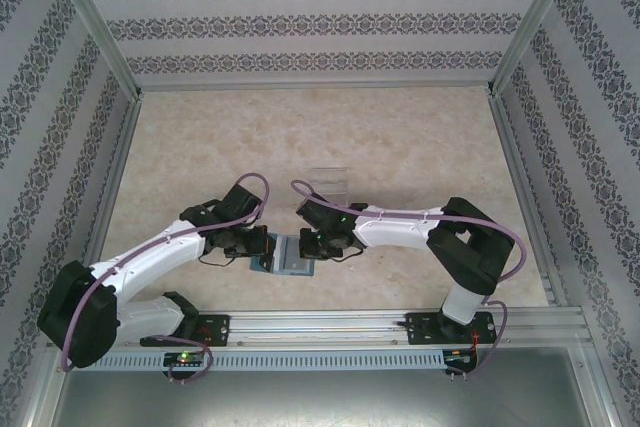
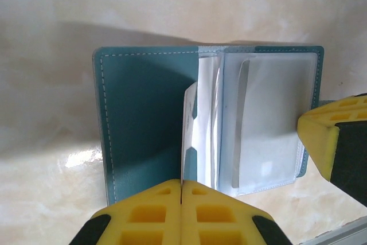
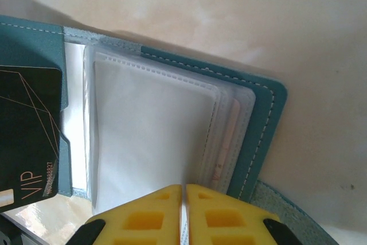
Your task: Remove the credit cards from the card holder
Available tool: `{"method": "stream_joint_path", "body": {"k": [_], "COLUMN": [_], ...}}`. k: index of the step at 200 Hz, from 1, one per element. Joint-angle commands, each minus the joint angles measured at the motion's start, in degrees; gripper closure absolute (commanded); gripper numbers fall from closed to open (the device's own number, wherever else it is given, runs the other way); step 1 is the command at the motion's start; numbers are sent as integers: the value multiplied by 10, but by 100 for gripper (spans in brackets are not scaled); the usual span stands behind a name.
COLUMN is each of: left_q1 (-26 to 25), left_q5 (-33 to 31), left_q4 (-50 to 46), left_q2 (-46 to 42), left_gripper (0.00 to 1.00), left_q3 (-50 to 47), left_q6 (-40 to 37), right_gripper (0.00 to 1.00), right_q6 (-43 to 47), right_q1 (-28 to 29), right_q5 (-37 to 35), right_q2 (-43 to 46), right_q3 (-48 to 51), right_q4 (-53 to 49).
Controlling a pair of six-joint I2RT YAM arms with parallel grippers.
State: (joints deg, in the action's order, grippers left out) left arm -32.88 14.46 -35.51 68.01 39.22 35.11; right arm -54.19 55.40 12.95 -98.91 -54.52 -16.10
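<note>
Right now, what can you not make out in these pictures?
- Top external: card holder partly covered by left gripper and right gripper; cards too small.
- Right wrist: dark card cut by the left edge; pinkish card behind frosted sleeves, only an edge shows.
- Left wrist: left gripper's shut fingers hide what they pinch, if anything.

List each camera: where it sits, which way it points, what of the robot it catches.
Top: fixed above and behind, looking down on the table; left arm and right arm, left hand and right hand at the wallet.
Left wrist: on the left arm, facing down past its shut hand at the open wallet; a right-hand finger at the edge.
Right wrist: on the right arm, facing past its shut hand at the wallet's sleeves and a dark card.
Shared: all three see the wallet.
</note>
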Motion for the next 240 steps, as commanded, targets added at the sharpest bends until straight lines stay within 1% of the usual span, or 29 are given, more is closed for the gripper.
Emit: {"method": "stream_joint_path", "body": {"k": [1,30,56,91,109,142,195,240], "left_q1": [2,-9,-22,-37,-45,-51,-51,-51], "left_q5": [-12,-8,-21,-5,-1,2,-1,-26], "left_q4": [-39,-35,-20,4,13,15,11,-36], "left_q2": [10,28,41,60,70,81,69,49], "left_gripper": [92,91,90,84,83,88,93,96], "left_q3": [19,31,34,42,44,46,51,82], "left_q6": [-11,-6,12,27,32,34,35,-6], "right_gripper": [87,87,87,87,87,87,87,86], "right_q6": [3,3,3,3,3,3,2,9], "right_q1": [6,7,7,7,7,6,6,1], "right_q5": [-15,-13,-13,-13,-12,-13,-18,-32], "right_q2": [-6,-8,-10,-12,-12,-9,6,59], "right_q3": [-8,-11,-12,-11,-10,-4,0,2], "right_q4": [-34,-33,-32,-28,-29,-26,-28,-49]}}
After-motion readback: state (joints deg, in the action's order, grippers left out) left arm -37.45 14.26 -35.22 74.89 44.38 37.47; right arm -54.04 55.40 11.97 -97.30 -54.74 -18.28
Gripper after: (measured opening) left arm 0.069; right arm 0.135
